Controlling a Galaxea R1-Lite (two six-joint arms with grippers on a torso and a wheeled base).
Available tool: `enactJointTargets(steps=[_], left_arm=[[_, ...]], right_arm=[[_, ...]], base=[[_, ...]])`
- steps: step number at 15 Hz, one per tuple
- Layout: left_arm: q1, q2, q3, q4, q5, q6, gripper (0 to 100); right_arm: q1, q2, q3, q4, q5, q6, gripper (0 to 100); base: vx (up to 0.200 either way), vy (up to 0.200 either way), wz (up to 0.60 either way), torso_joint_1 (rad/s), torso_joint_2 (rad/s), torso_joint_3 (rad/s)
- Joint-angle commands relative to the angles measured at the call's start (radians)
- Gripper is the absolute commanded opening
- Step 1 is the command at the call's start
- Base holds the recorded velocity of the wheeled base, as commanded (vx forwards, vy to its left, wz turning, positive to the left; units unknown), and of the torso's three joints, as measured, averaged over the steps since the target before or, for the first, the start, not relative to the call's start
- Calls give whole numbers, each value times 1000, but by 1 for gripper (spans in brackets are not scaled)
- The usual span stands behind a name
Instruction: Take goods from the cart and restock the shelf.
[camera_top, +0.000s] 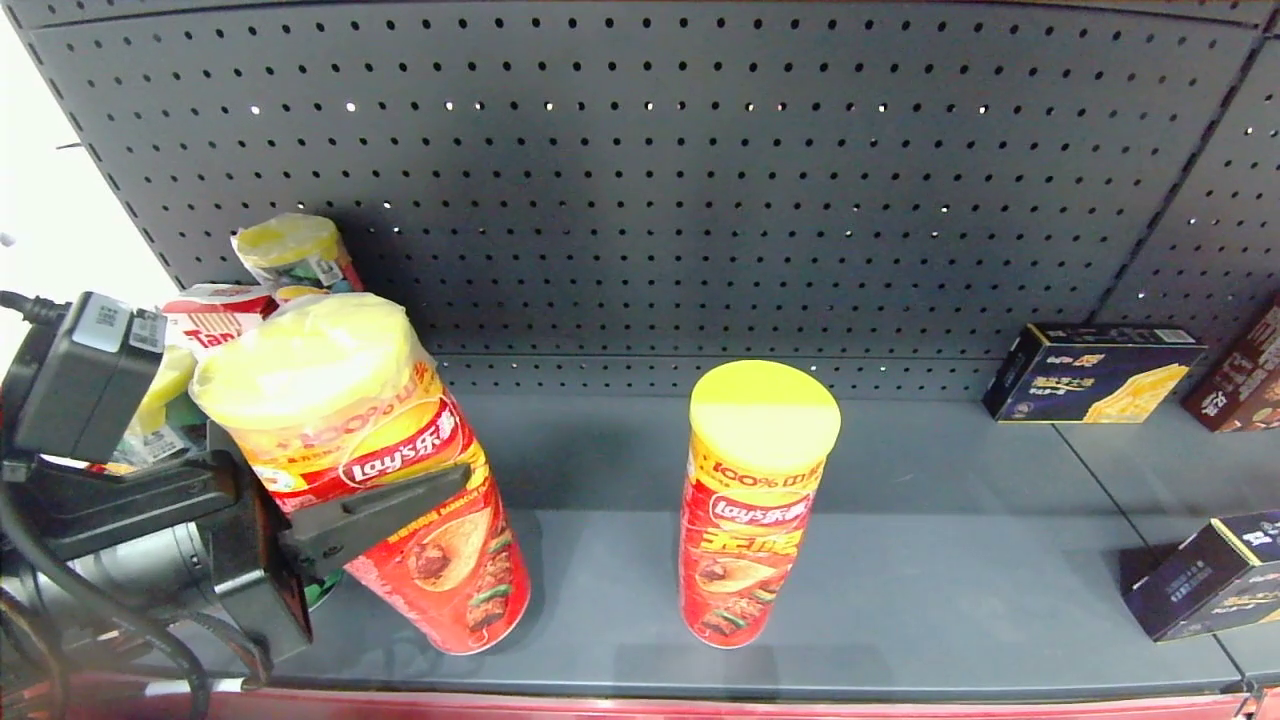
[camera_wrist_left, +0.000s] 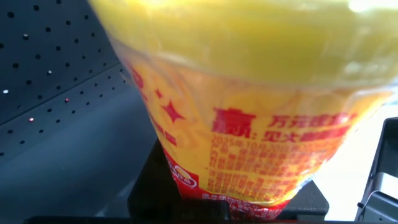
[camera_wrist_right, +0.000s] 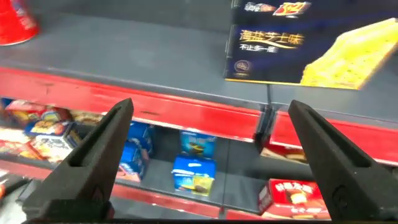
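A red and yellow chip can (camera_top: 385, 470) with a plastic-wrapped yellow lid is held tilted over the left of the grey shelf (camera_top: 900, 590), its base clear of the board. My left gripper (camera_top: 390, 505) is shut on its upper half. The same chip can (camera_wrist_left: 261, 124) sits close up in the left wrist view. A second matching can (camera_top: 752, 500) stands upright mid-shelf, free. My right gripper (camera_wrist_right: 211, 162) hangs open and empty in front of the shelf's red front edge (camera_wrist_right: 186, 102), below a dark blue box (camera_wrist_right: 311, 46).
More snack cans and packs (camera_top: 260, 290) crowd the far left behind the held can. Dark blue boxes (camera_top: 1090, 372) (camera_top: 1200, 575) lie at the right. A perforated back panel (camera_top: 640, 180) closes the shelf. Lower shelves hold packaged goods (camera_wrist_right: 193, 171). Bare board lies between the cans.
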Motion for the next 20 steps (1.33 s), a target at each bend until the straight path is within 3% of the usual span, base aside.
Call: enactJointTargets(steps=[1, 2, 4, 7, 11, 20], left_arm=[[-17, -1, 2, -1, 0, 0, 0], [-26, -1, 2, -1, 0, 0, 0], [-34, -1, 2, -2, -2, 1, 0], [-47, 3, 3, -2, -2, 1, 0], [-47, 1, 3, -2, -2, 0, 0], [-60, 1, 14, 1, -4, -5, 0]], right_arm=[[0, 2, 0, 1, 52, -9, 100], [0, 2, -1, 5, 128, -26, 100], [-37, 87, -3, 5, 124, -12, 100], [-178, 177, -1, 7, 126, -3, 100], [-317, 2, 2, -1, 120, -1, 100], [-310, 2, 3, -5, 135, 36, 100]], base=[[0, 0, 0, 0, 0, 0], [0, 0, 0, 0, 0, 0], [0, 0, 0, 0, 0, 0], [0, 0, 0, 0, 0, 0], [0, 0, 0, 0, 0, 0], [0, 0, 0, 0, 0, 0]])
